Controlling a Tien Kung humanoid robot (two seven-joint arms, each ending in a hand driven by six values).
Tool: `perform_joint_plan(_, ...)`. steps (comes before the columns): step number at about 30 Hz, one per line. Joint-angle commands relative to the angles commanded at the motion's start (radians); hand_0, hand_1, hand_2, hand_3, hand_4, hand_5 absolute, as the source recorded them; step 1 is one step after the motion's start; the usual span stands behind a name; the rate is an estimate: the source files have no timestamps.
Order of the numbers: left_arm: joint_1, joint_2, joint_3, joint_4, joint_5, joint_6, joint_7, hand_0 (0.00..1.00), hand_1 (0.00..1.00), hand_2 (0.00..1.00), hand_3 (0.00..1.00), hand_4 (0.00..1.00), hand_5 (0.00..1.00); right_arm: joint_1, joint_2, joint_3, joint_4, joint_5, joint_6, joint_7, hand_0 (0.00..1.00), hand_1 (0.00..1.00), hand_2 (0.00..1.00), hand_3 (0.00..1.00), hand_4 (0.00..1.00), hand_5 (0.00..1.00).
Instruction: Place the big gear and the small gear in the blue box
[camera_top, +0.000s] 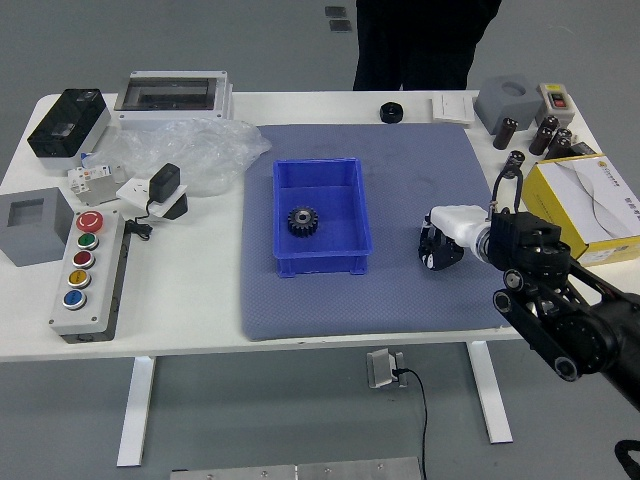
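Hand on the right (455, 229), white on top with a dark lower end, is low over the blue-grey mat (400, 300), to the right of the blue box (319, 265) and apart from it. How far open it is, and whether it is clamped on anything, I cannot tell, since its dark underside blends together. A black arm (545, 280) runs from it to the picture's right edge.

Inside the blue box, toward its left wall and nearer the robot, one dark toothed gear (303, 221) lies flat; whether it is the big or the small one is unclear. Just beyond the mat's far edge sits a round black piece (391, 112), with a white sheet (452, 108) to its right.

Behind the arm is a yellow box (605, 245), and farther off a grey block (507, 98) with dark cylinders near it. On the left side of the white table (180, 300) are a crumpled clear plastic bag (190, 155) and a control box (88, 310) with coloured buttons. A person (420, 40) in dark clothing stands at the far side, hands indistinct.
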Motion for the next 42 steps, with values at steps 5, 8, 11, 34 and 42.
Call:
perform_joint_plan(5,0.0,0.0,0.0,0.0,0.001,0.0,0.0,0.809,0.806,0.783,0.723,0.471,0.157,0.0,-0.001,0.001,0.0,-0.001,-0.006,-0.001,0.627,0.48,0.486,0.523,0.589,0.231)
perform_joint_plan(8,0.0,0.0,-0.001,0.0,0.001,0.0,0.0,0.809,0.806,0.782,0.723,0.471,0.158,-0.001,-0.001,0.001,0.001,-0.002,-0.009,-0.001,0.625,0.474,0.461,0.494,0.566,0.205)
perform_joint_plan(11,0.0,0.0,-0.001,0.0,0.001,0.0,0.0,0.809,0.806,0.782,0.723,0.471,0.158,-0.001,-0.002,0.002,0.002,-0.003,-0.011,-0.002,0.625,0.474,0.461,0.494,0.566,0.205)
perform_joint_plan(34,-0.001,0.002,-0.007,0.0,0.001,0.001,0.0,0.809,0.806,0.782,0.723,0.471,0.156,0.045,-0.045,0.06,0.092,-0.024,-0.01,-0.014,0.618,0.458,0.432,0.464,0.539,0.181)
perform_joint_plan(42,0.0,0.003,-0.007,0.0,0.003,0.001,0.001,0.809,0.806,0.782,0.723,0.47,0.157,0.126,-0.042,0.06,0.153,-0.03,0.002,-0.018,0.618,0.457,0.433,0.462,0.531,0.173)
